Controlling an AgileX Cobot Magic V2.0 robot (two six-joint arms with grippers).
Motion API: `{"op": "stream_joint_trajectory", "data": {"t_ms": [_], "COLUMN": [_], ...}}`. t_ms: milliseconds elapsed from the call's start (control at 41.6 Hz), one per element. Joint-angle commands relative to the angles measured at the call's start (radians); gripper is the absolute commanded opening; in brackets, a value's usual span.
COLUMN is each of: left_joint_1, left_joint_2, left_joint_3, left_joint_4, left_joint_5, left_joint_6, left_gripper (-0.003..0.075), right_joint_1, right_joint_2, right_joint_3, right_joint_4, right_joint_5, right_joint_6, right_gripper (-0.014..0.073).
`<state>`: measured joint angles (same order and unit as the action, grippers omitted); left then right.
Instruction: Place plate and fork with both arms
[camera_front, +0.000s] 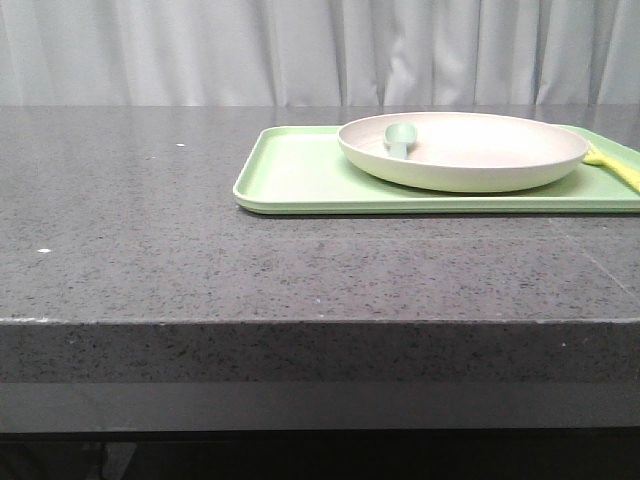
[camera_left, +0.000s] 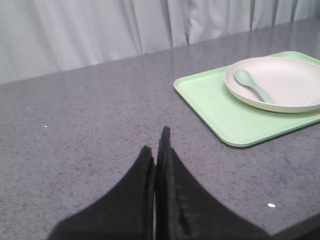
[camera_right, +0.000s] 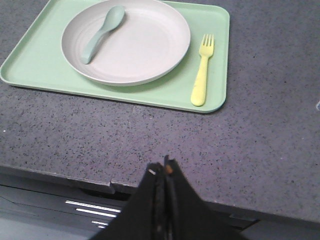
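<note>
While both grippers, left gripper (camera_left: 159, 150) and right gripper (camera_right: 162, 172), are sitting pressed together, I am planning approaches: spread first; fork (camera_right: 202, 70) lying at three o'clock of plate (camera_right: 140, 47); avoid the spoon (camera_right: 101, 33).

Light-green tray (camera_front: 300, 175) on grey speckled table (camera_front: 130, 230); white curtain (camera_front: 200, 50) behind.

Plate and fork, side by side on the tray.

The plate (camera_right: 127, 42), round, shallow and cream-beige with a raised rim, sits upright on the light-green tray (camera_right: 35, 65), filling the middle and leaving bare tray toward its left end. A grey-green spoon (camera_right: 101, 32) lies inside it. The fork (camera_right: 202, 70), small and pale yellow, lies flat along the tray's right edge, just beside the plate, tines pointing away from me.
</note>
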<state>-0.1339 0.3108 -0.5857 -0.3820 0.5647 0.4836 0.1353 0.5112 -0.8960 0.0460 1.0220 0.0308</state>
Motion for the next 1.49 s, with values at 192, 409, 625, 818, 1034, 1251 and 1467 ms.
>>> {"op": "stream_joint_trajectory", "data": {"t_ms": [192,409,625,818,1034,1251,1467], "left_joint_1": [0.0,0.001,0.001,0.001,0.009,0.091,0.15], "left_joint_2": [-0.097,-0.193,-0.285,-0.34,-0.34,-0.34,-0.34], "left_joint_3": [0.239,0.406,0.526,0.594,0.595,0.595,0.595], "left_joint_4": [0.334,0.467,0.446,0.332,0.375,0.367,0.328], "left_joint_5": [-0.384,-0.513,-0.553,-0.589,-0.608,-0.608,-0.647], "left_joint_6": [-0.445,-0.622,-0.61,-0.506,-0.506,-0.506,-0.506], "left_gripper": [-0.0018,-0.0018,-0.0018,-0.0018,-0.0018,-0.0018,-0.0018], "right_joint_1": [-0.001,-0.001,-0.001,-0.001,-0.001,-0.001,-0.001], "right_joint_2": [0.005,0.005,0.005,0.005,0.005,0.005,0.005], "right_joint_3": [-0.025,-0.025,-0.025,-0.025,-0.025,-0.025,-0.025], "right_joint_4": [-0.003,-0.003,-0.003,-0.003,-0.003,-0.003,-0.003], "right_joint_5": [-0.075,-0.075,-0.075,-0.076,-0.074,-0.074,-0.074], "right_joint_6": [-0.01,-0.01,-0.01,-0.01,-0.01,-0.01,-0.01], "right_gripper": [-0.0067,-0.0067,-0.0067,-0.0067,-0.0067,-0.0067,-0.0067]}}
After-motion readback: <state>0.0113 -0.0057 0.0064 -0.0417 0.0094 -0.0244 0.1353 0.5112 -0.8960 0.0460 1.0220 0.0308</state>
